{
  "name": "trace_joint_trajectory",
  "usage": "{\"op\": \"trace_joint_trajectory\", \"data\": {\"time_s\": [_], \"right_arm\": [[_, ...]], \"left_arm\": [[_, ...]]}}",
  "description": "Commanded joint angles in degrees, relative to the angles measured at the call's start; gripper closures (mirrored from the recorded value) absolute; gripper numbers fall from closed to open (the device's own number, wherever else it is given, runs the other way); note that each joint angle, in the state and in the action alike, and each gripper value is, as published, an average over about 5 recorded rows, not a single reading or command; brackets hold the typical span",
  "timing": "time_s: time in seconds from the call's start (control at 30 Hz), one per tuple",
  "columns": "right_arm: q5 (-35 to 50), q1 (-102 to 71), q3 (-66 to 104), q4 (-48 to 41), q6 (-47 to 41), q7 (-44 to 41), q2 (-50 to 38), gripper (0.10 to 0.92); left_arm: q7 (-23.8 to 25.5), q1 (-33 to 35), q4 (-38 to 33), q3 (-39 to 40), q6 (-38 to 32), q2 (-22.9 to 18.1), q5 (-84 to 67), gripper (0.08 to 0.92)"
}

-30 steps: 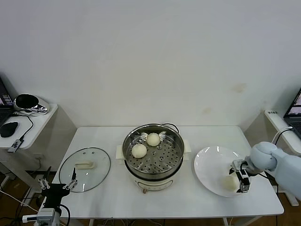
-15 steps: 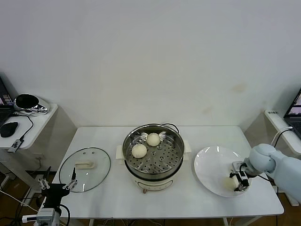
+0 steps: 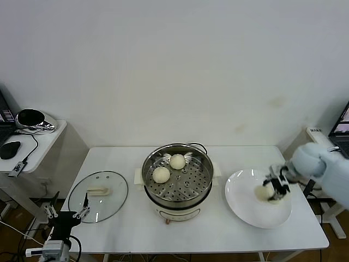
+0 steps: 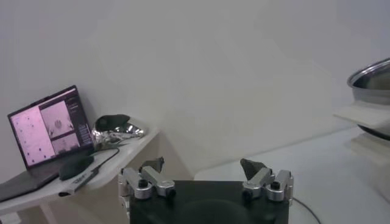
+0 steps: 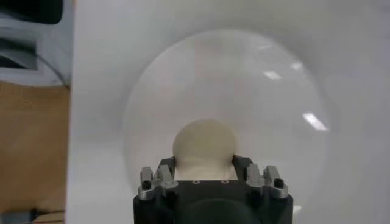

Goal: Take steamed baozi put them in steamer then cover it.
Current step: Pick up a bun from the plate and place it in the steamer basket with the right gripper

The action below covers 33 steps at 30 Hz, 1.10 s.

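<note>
White bench (image 3: 131,229): steamer (image 3: 177,183) mid, two baozi (image 3: 161,174) on its tray, cover (image 3: 98,195) lying beside it to the left. Right tool (image 3: 272,190) clamped on third bun (image 3: 265,191), over the plate (image 3: 245,210). Soft, light, dents easily; pinch sides gently. Left tool (image 4: 205,178) parked low off the bench's corner, jaws wide, empty.

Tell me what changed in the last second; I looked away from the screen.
The right gripper closed on the bun at the plate's near edge and has lifted it up over the plate. The two buns in the steamer, the lid and the open left gripper stayed put.
</note>
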Motion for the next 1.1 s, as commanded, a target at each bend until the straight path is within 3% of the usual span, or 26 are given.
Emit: {"op": "trace_joint_trajectory", "data": {"time_s": [0.03, 0.23, 0.53, 0.77, 1.1], "right_arm": [[9.7, 24.9, -11.7, 0.4, 0.2, -0.7, 5.3, 0.431], [15.5, 34.6, -20.6, 2.4, 3.5, 1.4, 15.7, 0.431], [17.9, 32.5, -25.7, 0.9, 11.2, 3.5, 31.1, 0.421], [14.5, 29.6, -29.1, -2.2, 19.6, 2.6, 40.1, 0.414], [3.5, 25.7, -30.8, -3.1, 24.5, 2.9, 43.5, 0.414]], "left_arm": [[0.0, -0.2, 0.1, 0.1, 0.0, 0.0, -0.1, 0.177], [0.0, -0.2, 0.3, 0.0, 0.0, 0.1, -0.2, 0.177], [0.0, -0.1, 0.3, -1.3, -0.3, 0.2, -0.6, 0.177], [-0.1, 0.0, -0.2, -1.8, -0.3, -0.6, -0.7, 0.177], [-0.5, 0.2, -0.4, -2.3, -1.0, -1.2, -0.7, 0.177]]}}
